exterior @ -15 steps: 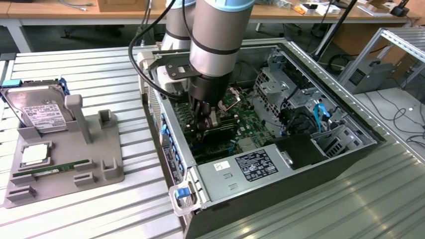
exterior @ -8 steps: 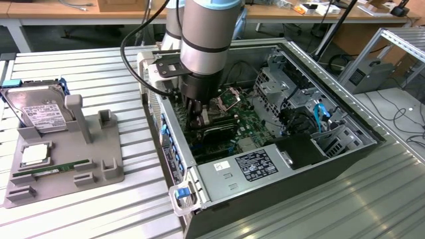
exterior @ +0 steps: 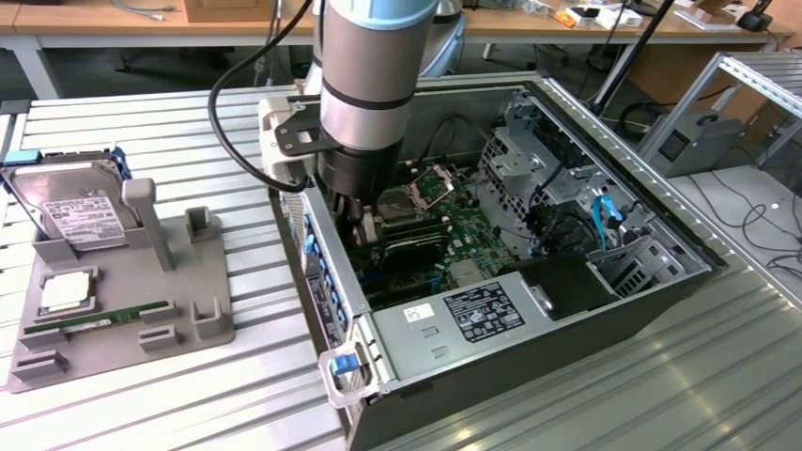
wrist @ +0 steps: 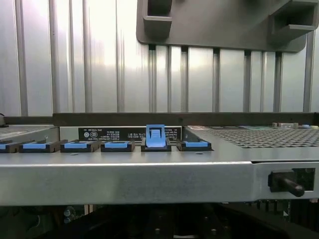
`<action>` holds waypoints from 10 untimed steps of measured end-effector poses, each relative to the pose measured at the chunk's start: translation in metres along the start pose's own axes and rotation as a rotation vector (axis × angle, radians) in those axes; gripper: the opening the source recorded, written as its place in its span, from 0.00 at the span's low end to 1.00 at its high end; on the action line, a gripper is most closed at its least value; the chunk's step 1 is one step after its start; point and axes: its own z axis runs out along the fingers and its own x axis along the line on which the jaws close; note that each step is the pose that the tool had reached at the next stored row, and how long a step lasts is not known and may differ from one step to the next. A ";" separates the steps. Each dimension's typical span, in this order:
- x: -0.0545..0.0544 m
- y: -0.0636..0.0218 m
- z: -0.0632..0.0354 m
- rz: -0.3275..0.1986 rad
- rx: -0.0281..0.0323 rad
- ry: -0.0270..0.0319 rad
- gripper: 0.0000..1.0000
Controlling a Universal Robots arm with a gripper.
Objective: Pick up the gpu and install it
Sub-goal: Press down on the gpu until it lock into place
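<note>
Slatted metal table (exterior: 188, 395), one open computer case (exterior: 677, 282), one claw (exterior: 360, 228) inside, closed, load unclear.

The arm (exterior: 363, 85) reaches down into the open computer case (exterior: 652, 282), hemmed by its slot-side wall (exterior: 319, 272) and drive cage (exterior: 520, 164).

Both views are bright and evenly lit, with light that seems to fall from above. In the exterior view the ribbed metal tabletop (exterior: 188, 395) shines pale, and the inside of the open computer case (exterior: 677, 282) stays darker, with soft shadows. In the wrist view there is strong white glare on the ribbed metal behind, and the part below the case's edge is almost black.
</note>
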 end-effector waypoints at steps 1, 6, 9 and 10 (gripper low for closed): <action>0.001 0.0000 0.0000 0.000 0.0000 -0.0008 0.11; 0.008 0.0001 -0.0002 0.000 0.0000 -0.0059 0.11; 0.008 -0.0007 -0.0003 0.000 -0.0006 -0.0057 0.11; 0.008 -0.0015 -0.0004 -0.001 -0.0006 -0.0054 0.11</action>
